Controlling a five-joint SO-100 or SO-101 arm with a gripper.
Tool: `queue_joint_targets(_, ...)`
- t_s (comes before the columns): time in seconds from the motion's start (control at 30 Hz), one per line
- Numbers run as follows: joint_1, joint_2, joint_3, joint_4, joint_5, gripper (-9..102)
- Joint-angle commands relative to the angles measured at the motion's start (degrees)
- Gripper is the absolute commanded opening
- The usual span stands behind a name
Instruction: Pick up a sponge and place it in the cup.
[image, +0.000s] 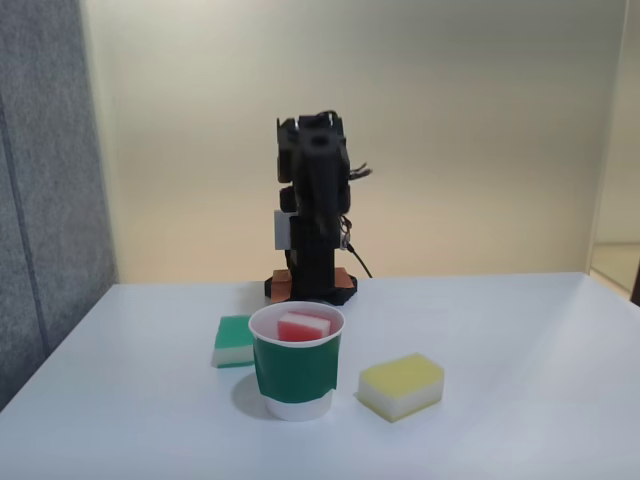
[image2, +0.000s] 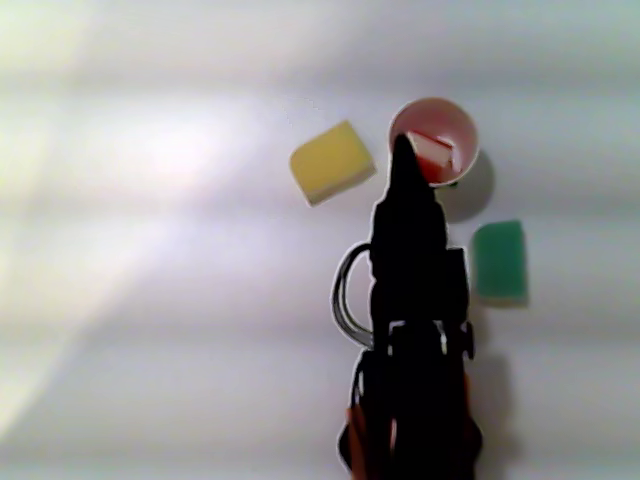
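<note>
Cup (image: 296, 372): white paper with a dark green band, round rim, near the tabletop's (image: 520, 330) front edge in the fixed view.
Contents: the sponge (image: 303, 326), a red-topped white block, tilted inside.
Gripper (image2: 403, 150): dark tip above the cup rim; opening cannot be told.
Neighbours: green sponge (image: 234, 342) to the cup's left, yellow sponge (image: 401, 385) right, soft rectangular blocks.

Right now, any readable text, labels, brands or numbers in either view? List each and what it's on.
None readable.
White paper cup with dark green band: band is plain, no print visible.
Red-topped sponge block inside the cup, yellow-topped sponge, green-topped sponge: no markings.
Black robot arm: a pale patch on its side, too blurred to tell if it carries text.
</note>
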Motion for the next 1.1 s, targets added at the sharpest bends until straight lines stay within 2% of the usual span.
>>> queue_joint_targets(0.0,-1.0,1.4,2.5,-2.4,-0.4,0)
queue_joint_targets(0.23,-4.7,1.4,10.6,-12.1,1.1,0)
queue_joint_targets(0.47,-6.8,1.4,11.6,-10.9,1.7,0)
queue_joint_targets(0.67,-9.1,1.1,11.7,-4.7,3.3,0)
queue_joint_targets(0.87,-7.0,1.2,11.7,6.9,2.8,0)
queue_joint_targets(1.07,-0.1,1.5,11.8,16.7,-6.2,0)
